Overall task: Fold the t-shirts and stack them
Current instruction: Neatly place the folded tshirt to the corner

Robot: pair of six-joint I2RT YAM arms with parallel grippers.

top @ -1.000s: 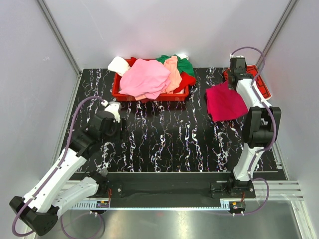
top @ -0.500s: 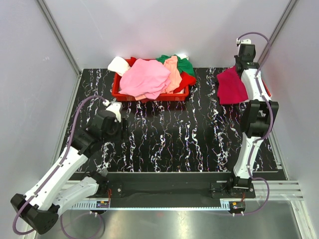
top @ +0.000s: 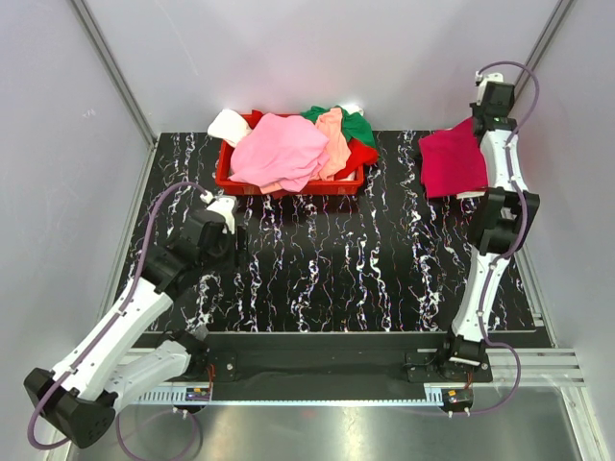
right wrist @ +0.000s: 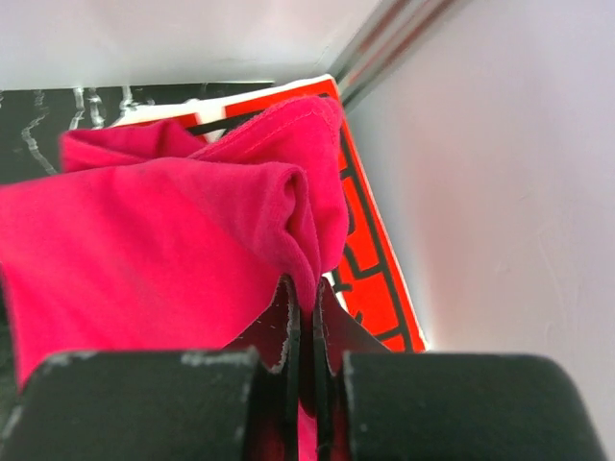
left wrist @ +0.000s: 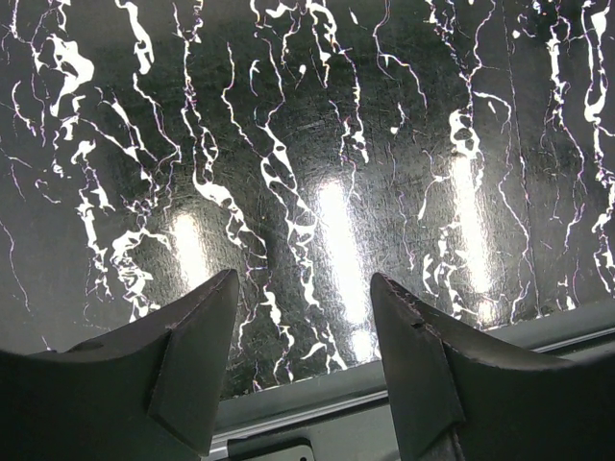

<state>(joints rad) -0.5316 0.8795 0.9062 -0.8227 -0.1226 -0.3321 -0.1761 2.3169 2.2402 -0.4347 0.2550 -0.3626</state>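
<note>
Now R claw (right wrist: 306,293) pinches magenta tee (top: 452,163) over far-right corner of bench (top: 336,279); best lower slowly, flat, w/o bunching. L claw (left wrist: 303,312) is spread, empty.

The table (top: 336,269) is black with thin white squiggly lines all over it, like marble. It is shiny, and long bright lights glow back from its top. A red basket (top: 341,181) sits on it at the far edge, near the middle. A pink t-shirt (top: 279,149) spills over the basket's front wall. A white t-shirt (top: 229,125) hangs out at its far left corner. I cannot tell if they touch the table. In the far right corner, a flat red thing (right wrist: 375,279) with black lines lies on the table. A magenta t-shirt (top: 452,163) hides most of it.
</note>
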